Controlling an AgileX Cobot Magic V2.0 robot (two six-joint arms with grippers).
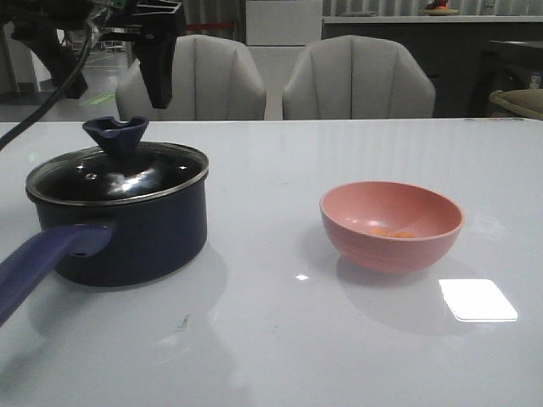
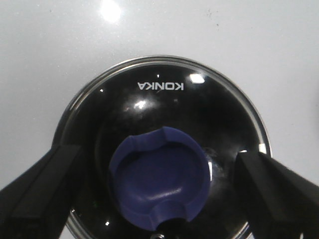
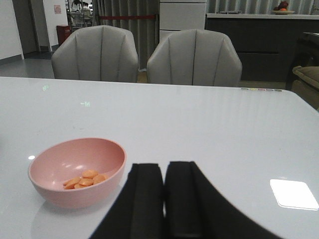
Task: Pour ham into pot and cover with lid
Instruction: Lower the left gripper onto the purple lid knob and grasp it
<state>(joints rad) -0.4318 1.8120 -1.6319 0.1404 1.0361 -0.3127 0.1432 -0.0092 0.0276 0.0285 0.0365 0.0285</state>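
A glossy white table (image 1: 280, 339) is backed by 2 grey chairs (image 1: 276, 78) at its far edge, with wide bare surface between and in front of the objects. The pot (image 1: 127, 233) is set at the left, its handle (image 1: 42, 259) reaching toward the near-left edge, and the lid (image 1: 119, 174) is seated on its rim. The left gripper (image 2: 159, 186) is held above the lid's knob (image 2: 159, 177), jaws spread wide, grasping nothing. The ham is seen lying in the pink bowl (image 1: 392, 225), well apart to the right. The right gripper (image 3: 164, 199) is seen pressed closed and empty, near the bowl.
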